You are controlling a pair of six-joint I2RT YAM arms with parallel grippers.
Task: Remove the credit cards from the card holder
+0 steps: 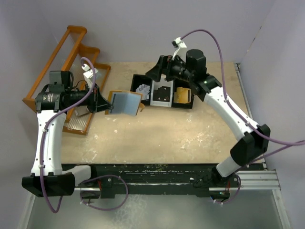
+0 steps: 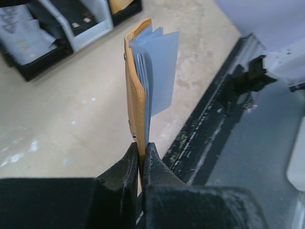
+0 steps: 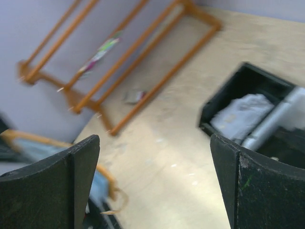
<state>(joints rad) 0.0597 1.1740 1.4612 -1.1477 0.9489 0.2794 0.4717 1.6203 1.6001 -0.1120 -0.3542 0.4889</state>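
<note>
The card holder (image 1: pixel 126 102) is a tan bifold, held open above the table left of centre, its pale blue-grey inside facing up. My left gripper (image 1: pixel 106 102) is shut on its left edge. The left wrist view has the card holder (image 2: pixel 134 90) edge-on, clamped in the left gripper (image 2: pixel 141 149). Thin blue-grey leaves (image 2: pixel 162 67) fan out of it; I cannot tell credit cards from panels. My right gripper (image 1: pixel 153 72) hovers over the black tray's (image 1: pixel 139 78) left end. Its jaws stand wide open and hold nothing (image 3: pixel 153 143).
The black tray holds crumpled white scraps (image 1: pixel 143 89) on the left, a pale insert with dark flat pieces (image 1: pixel 163 91) in the middle and a tan item (image 1: pixel 182 94) on the right. An orange rack (image 1: pixel 71 52) stands at the back left.
</note>
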